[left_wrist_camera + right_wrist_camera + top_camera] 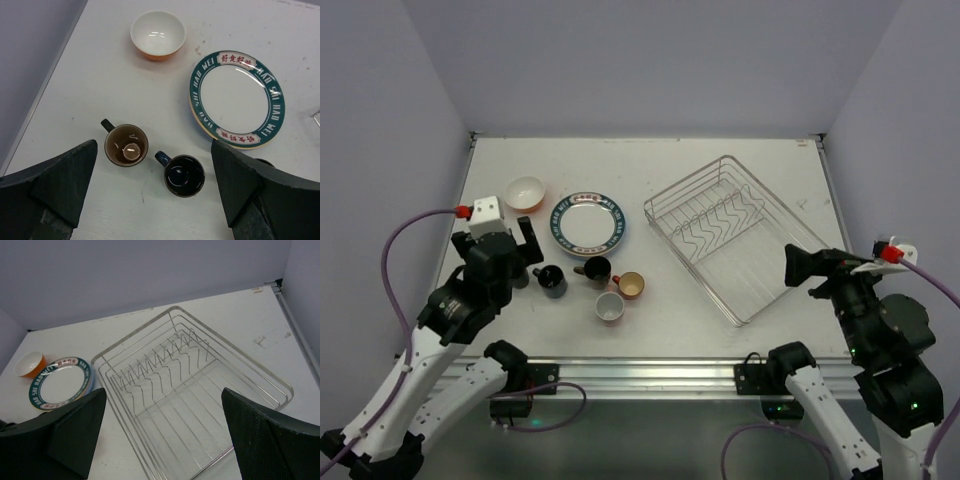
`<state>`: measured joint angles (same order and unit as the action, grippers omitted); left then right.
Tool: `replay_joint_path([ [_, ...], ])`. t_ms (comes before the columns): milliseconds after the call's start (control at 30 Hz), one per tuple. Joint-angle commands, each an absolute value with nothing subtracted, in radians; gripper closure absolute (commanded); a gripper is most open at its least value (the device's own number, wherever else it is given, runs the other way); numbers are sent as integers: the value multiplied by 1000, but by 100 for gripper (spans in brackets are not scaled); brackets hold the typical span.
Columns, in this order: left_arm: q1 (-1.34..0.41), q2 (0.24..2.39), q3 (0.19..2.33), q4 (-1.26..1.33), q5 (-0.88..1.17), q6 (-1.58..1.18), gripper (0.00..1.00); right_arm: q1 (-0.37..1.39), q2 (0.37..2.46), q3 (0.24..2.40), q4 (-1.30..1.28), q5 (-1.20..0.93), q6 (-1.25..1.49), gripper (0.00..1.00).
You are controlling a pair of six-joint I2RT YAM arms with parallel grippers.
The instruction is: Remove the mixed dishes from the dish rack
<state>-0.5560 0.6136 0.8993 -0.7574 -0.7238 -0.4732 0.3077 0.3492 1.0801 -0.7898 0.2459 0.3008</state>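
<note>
- left hand (154, 152): fingers spread wide, gripping nothing. It sits over the near-left part of the desk (670, 170), wrist camera looking down.
- brown mug (126, 145) and dark blue mug (184, 175): both show in the gap between the left fingers. They stand upright side by side, apart from each other, with the brown one on the left. Neither touches a finger.
- black mug (597, 268): upright on the desk, just right of the dark blue mug.
- orange mug (631, 285): upright, right of the black mug.
- grey mug (610, 307): upright, nearest the front edge, close beside the orange mug.
- patterned plate (236, 98): white centre, dark lettered rim, lying flat on top of a stack beyond the mugs. A tan edge shows under it in the left wrist view and a blue edge in the right wrist view.
- orange bowl (158, 34): white inside, upright, just left of the plate stack, toward the far-left of the desk.
- right hand (163, 395): fingers wide apart, holding nothing, at the near-right side of the desk beside the rack. Its wrist camera looks across the rack.
- dish rack (720, 222): silver wire, set diagonally on the right half of the desk, zigzag slots in its far half. All the dishes in view stand on the desk to its left.
</note>
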Motion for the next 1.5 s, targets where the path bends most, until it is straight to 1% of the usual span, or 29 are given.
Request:
replay_joint_path([
  [0, -450, 624, 905, -615, -651, -408, 0, 311, 350, 1078, -770, 302, 247, 1],
  [33, -355, 611, 888, -591, -629, -390, 0, 310, 350, 1078, -776, 323, 250, 1],
  [67, -297, 592, 861, -572, -556, -371, 0, 311, 348, 1075, -781, 343, 255, 1],
  [100, -202, 560, 851, -554, -514, -367, 0, 310, 339, 1065, -784, 357, 255, 1],
  [167, -163, 520, 836, -566, -451, -351, 0, 311, 316, 1043, -778, 344, 220, 1],
  [300, -172, 450, 862, -626, -450, -353, 0, 311, 262, 1026, -804, 281, 152, 1],
  [367, -172, 410, 891, -633, -340, -289, 0, 310, 242, 1032, -819, 267, 152, 1],
  [433, -172, 407, 959, -663, -292, -224, 0, 311, 226, 1038, -827, 262, 156, 1],
  [533, -175, 416, 1048, -754, -294, -192, 0, 311, 213, 1046, -830, 252, 158, 1],
  [667, -183, 342, 1039, -773, -242, -158, 0, 310, 213, 1069, -834, 207, 176, 1],
  [833, -184, 275, 996, -759, -265, -161, 0, 310, 206, 1052, -804, 189, 199, 1],
  [1000, -184, 262, 1011, -782, -213, -140, 0, 310, 196, 1020, -802, 248, 189, 1],
  [1167, -184, 268, 1012, -778, -233, -159, 0, 310, 213, 1020, -821, 290, 170, 1],
  [1467, -184, 336, 1040, -769, -238, -172, 0, 310, 210, 1006, -810, 284, 192, 1],
])
